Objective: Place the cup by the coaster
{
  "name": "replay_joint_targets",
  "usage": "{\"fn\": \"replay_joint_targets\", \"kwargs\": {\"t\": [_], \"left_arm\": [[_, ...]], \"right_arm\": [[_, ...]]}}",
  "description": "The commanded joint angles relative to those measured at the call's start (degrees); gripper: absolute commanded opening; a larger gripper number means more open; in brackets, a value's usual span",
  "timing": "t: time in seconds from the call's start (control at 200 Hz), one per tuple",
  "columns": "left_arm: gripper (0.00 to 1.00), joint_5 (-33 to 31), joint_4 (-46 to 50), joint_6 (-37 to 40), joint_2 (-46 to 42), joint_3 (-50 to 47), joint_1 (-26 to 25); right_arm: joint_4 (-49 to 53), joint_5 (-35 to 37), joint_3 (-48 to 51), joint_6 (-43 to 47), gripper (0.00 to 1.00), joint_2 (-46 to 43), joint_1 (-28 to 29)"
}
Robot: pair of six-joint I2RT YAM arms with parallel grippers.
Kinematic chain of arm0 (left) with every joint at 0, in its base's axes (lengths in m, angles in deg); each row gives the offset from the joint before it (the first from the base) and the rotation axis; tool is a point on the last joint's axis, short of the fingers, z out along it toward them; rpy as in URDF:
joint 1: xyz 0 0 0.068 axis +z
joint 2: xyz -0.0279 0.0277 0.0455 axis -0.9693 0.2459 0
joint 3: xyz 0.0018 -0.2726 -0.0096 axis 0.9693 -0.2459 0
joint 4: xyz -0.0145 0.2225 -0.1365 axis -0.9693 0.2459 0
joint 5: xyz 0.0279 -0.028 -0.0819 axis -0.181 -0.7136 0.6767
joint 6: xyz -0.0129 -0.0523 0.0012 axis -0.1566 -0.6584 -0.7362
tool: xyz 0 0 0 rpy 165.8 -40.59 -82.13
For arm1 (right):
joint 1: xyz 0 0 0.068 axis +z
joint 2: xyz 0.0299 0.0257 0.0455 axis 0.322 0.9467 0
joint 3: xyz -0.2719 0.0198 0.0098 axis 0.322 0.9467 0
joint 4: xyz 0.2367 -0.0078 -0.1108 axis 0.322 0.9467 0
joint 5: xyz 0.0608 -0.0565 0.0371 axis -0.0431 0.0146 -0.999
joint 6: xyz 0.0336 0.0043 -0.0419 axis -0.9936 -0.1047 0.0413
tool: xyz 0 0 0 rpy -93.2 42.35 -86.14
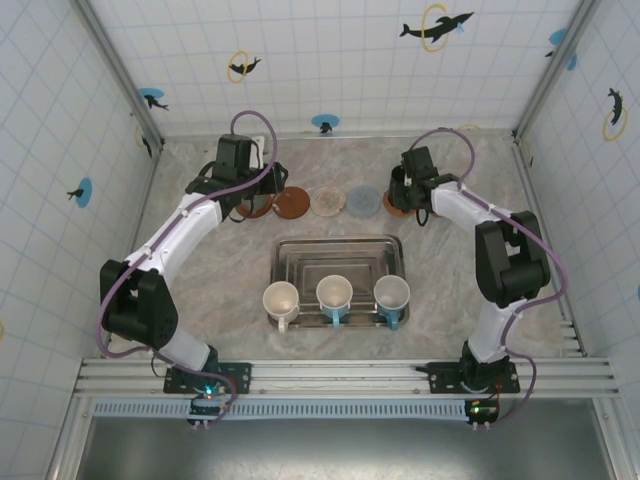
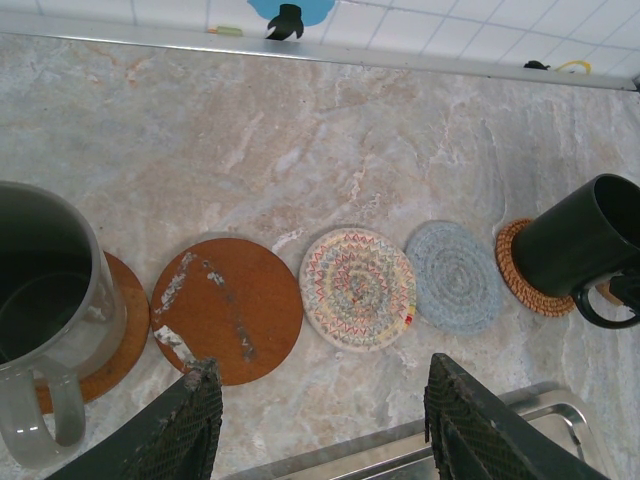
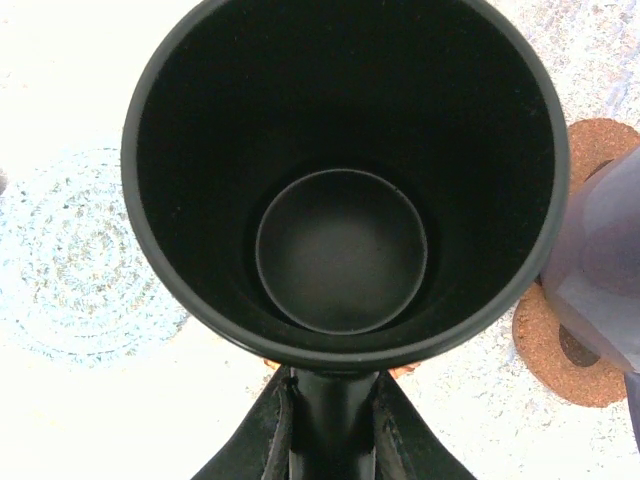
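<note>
Black cup [image 3: 340, 200] is pinched by its handle in your right tool [image 3: 333, 425], right over the woven coaster [image 2: 512, 272]; your left tool [image 2: 325, 420], spread, sits farther left.

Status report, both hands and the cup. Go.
Left hand open, empty, above brown coaster. Right hand shut on black cup handle, cup tilted over woven coaster. No obstruction seen.

The top camera looks down from above onto the whole table [image 1: 230, 290]. The left wrist camera faces the coaster row [image 2: 357, 288] from near; the right one looks straight into the black cup [image 3: 340, 250], seen by both.
</note>
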State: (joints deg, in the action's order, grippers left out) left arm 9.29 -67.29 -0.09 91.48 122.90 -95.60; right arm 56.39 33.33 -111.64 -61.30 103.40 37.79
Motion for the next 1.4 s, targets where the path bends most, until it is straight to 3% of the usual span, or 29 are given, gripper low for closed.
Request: {"fn": "replay_joint_targets", "kwargs": {"t": [0.0,0.926,1.397], "left_arm": [[0.55,-0.09,0.68,0.25,0.03,1.45,-0.12],[0.55,0.15,0.29,-0.07,-1.84,0.05,-0.12],[0.55,-0.11,0.29,-0.28,-3.71,-1.13,-0.08]], "right_arm": [[-3.51,0.58,0.68,-0.25,0.0,-0.57,-0.46],[-2.84,1.29,4.6,-0.92,0.0,-4.46,-0.29],[-2.52,1.47,4.72,-1.21,0.43,-5.74,0.07]]}}
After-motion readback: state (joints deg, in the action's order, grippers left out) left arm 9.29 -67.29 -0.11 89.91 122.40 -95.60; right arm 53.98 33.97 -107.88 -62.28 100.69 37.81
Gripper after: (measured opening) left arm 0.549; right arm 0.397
